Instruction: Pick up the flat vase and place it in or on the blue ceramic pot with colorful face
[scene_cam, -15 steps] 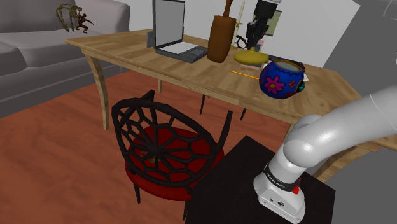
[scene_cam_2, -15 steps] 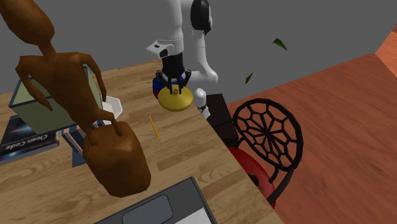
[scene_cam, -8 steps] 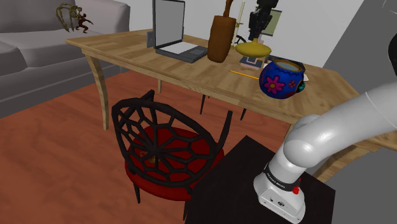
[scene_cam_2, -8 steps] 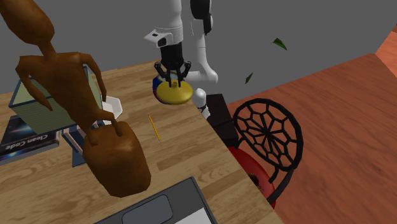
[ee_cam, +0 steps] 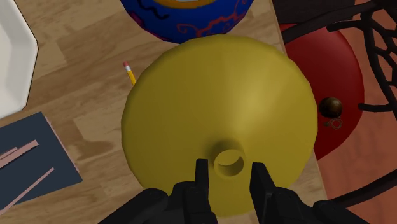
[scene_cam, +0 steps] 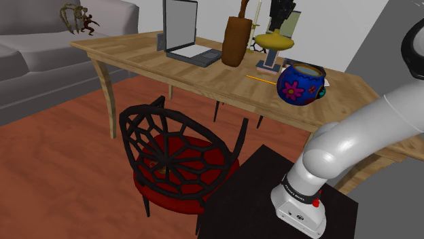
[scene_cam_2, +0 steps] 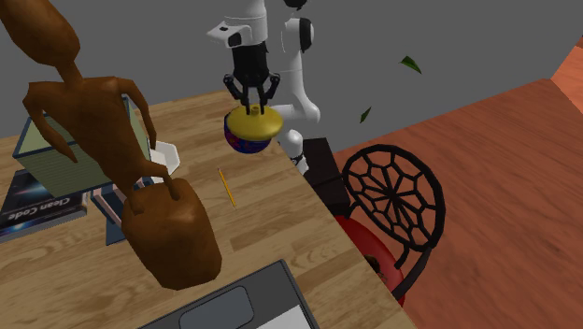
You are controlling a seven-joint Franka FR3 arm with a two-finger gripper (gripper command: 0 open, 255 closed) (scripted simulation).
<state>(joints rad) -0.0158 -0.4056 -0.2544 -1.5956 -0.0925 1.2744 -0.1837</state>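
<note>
Gripper (ee_cam: 229, 167) fingers are clamped on the narrow neck of the yellow vase (ee_cam: 216, 108), probably because its wide, flat body is too broad for them to span. The vase hangs upright in the air above the table (scene_cam: 136, 53). It is toward the shoulder view's left of the blue pot (scene_cam: 301, 83) and farther back, and looks high enough to clear the pot's rim when carried across.

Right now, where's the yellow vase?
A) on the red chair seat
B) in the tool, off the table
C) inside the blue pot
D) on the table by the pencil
B: the tool clasps the yellow vase by its neck, and the shoulder view shows it hanging above the table, apart from the blue pot.
</note>
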